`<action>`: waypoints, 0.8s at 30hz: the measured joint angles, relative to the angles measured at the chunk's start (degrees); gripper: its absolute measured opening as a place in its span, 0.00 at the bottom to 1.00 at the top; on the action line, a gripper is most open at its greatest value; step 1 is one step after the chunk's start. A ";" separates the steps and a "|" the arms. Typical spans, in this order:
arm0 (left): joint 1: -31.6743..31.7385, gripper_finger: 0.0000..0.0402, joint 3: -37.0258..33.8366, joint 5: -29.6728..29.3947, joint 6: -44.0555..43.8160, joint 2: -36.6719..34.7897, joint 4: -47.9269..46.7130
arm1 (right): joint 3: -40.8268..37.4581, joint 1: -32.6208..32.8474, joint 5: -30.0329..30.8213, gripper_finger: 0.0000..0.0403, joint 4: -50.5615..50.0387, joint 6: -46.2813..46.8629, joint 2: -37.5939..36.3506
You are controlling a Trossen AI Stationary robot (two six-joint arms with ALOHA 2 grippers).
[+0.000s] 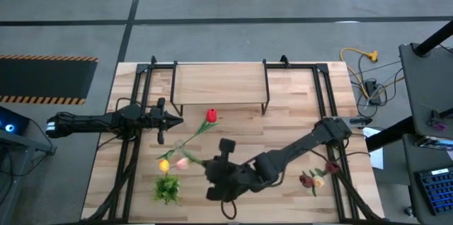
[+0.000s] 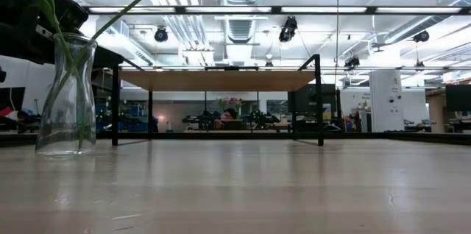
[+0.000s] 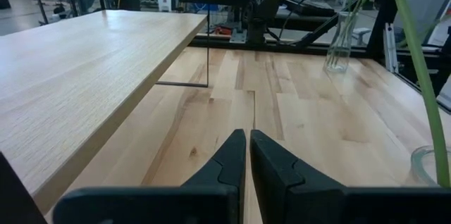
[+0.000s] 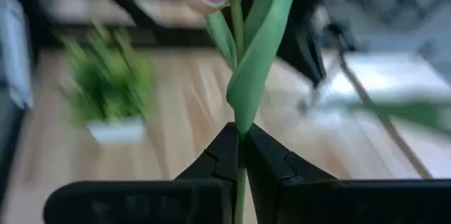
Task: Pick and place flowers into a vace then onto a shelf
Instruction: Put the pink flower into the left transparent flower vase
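Lowering must stay vertical: right gripper (image 4: 239, 155), clamped on a tulip stem (image 4: 240, 23), beside the vase (image 2: 68, 94); left gripper (image 3: 247, 155) closed, empty.

The high view looks straight down on the whole table (image 1: 283, 122) and both arms. The low view sits at tabletop level, facing across to the shelf (image 2: 215, 80) and the room behind, with the vase (image 2: 68, 94) close at its left. Each wrist view looks forward past its own fingers: the left toward the shelf (image 3: 77, 76) and vase (image 3: 340, 41), the right at a stem (image 4: 239, 55) very near.
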 joint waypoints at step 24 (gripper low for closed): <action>0.00 0.01 0.01 0.02 0.00 0.00 -0.02 | -17.52 -9.22 -15.36 0.02 65.44 -24.65 0.26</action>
